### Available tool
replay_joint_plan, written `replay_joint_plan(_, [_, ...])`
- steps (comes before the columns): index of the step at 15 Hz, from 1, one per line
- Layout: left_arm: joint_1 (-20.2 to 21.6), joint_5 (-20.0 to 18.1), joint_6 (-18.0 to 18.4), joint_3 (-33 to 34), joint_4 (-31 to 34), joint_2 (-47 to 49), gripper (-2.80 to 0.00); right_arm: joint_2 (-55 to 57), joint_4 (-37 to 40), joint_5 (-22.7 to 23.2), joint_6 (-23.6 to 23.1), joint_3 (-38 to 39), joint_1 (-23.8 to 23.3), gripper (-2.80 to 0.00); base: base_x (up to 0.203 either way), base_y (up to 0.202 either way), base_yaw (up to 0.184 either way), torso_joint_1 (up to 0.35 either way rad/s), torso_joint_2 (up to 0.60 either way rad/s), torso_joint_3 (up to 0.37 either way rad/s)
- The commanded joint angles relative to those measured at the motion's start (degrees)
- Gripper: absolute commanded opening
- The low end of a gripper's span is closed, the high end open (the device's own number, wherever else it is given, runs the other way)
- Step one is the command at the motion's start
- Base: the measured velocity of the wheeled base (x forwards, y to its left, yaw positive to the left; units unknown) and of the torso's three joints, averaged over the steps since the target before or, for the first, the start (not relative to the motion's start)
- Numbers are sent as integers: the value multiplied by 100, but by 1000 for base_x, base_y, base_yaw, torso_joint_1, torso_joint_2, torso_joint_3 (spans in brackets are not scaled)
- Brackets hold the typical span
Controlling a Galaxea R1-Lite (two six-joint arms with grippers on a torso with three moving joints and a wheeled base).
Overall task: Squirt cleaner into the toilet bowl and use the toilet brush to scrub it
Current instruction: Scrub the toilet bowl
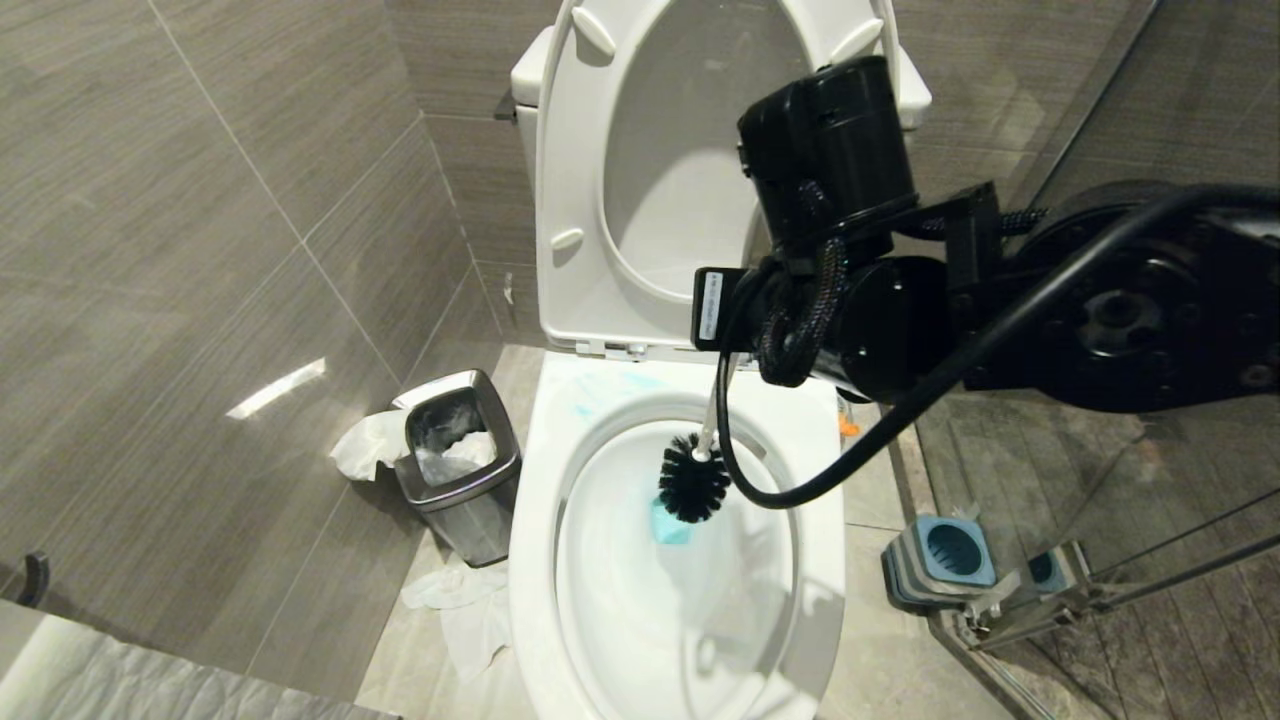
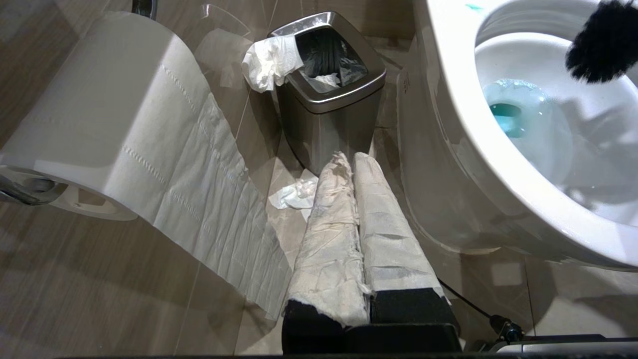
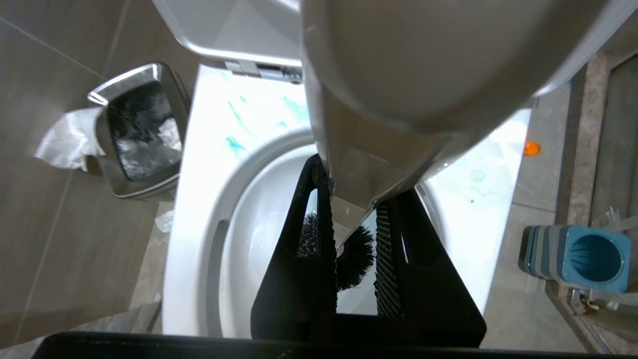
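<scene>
1. The toilet bowl (image 1: pixel 535 560) is my landmark. The toilet brush (image 1: pixel 694 478) hangs inside it, its black bristle head low against the rear slope of the basin and just above the pool of cleaner (image 1: pixel 668 527), which shows turquoise at the bottom.
2. More turquoise streaks lie on the flat rim at the back of the bowl, near the seat hinge, so I judge the squirting step done and the scrubbing step in hand.
3. The right claw (image 3: pixel 349 219) is above the rear of the bowl, clamped on the brush's slim white handle, with the broad pale end of the handle filling much of the wrist view.
4. The next move, as I read it, calls for pushing the bristles down into the blue pool and sweeping them round the basin wall, then up under the rim where the streaks sit. The handle is held high, so the head may wobble; a firm, slow stroke would suit.
5. The left claw (image 2: pixel 355 164), wrapped in tissue, is parked low beside the bowl's outer wall, fingers pressed together and holding nothing.
6. Further from the bowl: a steel waste bin (image 1: pixel 460 465) with tissue on one side, and the brush holder (image 1: pixel 945 560) with its blue top on the other, empty.
</scene>
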Motion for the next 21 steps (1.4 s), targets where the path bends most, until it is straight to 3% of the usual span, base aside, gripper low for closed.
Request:
replay_joint_plan(1, [0, 0, 0, 9, 2, 9, -280, 443, -77, -23, 29, 28, -11, -280, 0, 0, 0, 0, 0, 0])
replay_joint_plan(11, [0, -8, 9, 9, 2, 9, -280, 2099, -1298, -113, -40, -70, -450, -280, 0, 0, 0, 0, 0, 0])
replay_joint_plan(16, [0, -8, 9, 9, 2, 9, -280, 2970, -1617, -291, -53, -843, -547, -280, 0, 0, 0, 0, 0, 0])
replay_joint_plan(21, [0, -8, 35, 9, 2, 9, -280, 2688, -1602, -381, -55, -892, -555, -280, 0, 0, 0, 0, 0, 0])
